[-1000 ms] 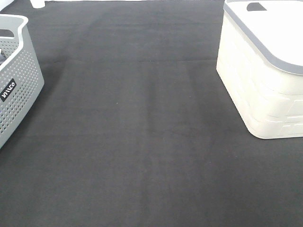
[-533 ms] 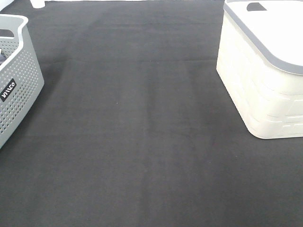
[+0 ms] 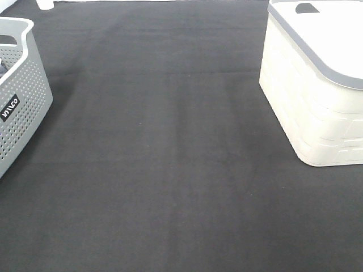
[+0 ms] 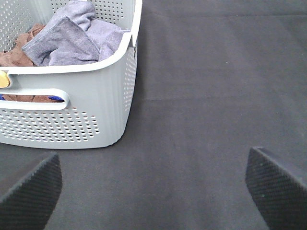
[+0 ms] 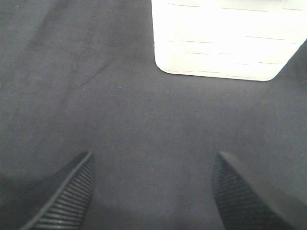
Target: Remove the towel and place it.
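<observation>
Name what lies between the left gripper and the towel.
In the left wrist view, a bare strip of black table covering and the perforated wall of the grey basket separate the left gripper from the towel.

The counter [image 3: 170, 170] was covered in plain matte black, faintly banded with lighter creases. The basket [image 3: 25, 96] was light grey, its walls dotted with regular rows of small holes, and it bore a black label [image 3: 9, 107] with white lettering. The bin [image 3: 306, 119] was cream-white with an embossed brick-like pattern, and its lid [image 3: 317, 61] had a mid-grey edge. Inside the basket, the towel [image 4: 72, 38] was slate-grey with a purplish cast, beside a rust-brown cloth [image 4: 14, 52], with a spot of yellow and a spot of blue nearby. The left claw [image 4: 152, 189] had black pads in a fine dotted grid. The right claw [image 5: 156, 194] had black pads, one ribbed and one cross-hatched.
</observation>
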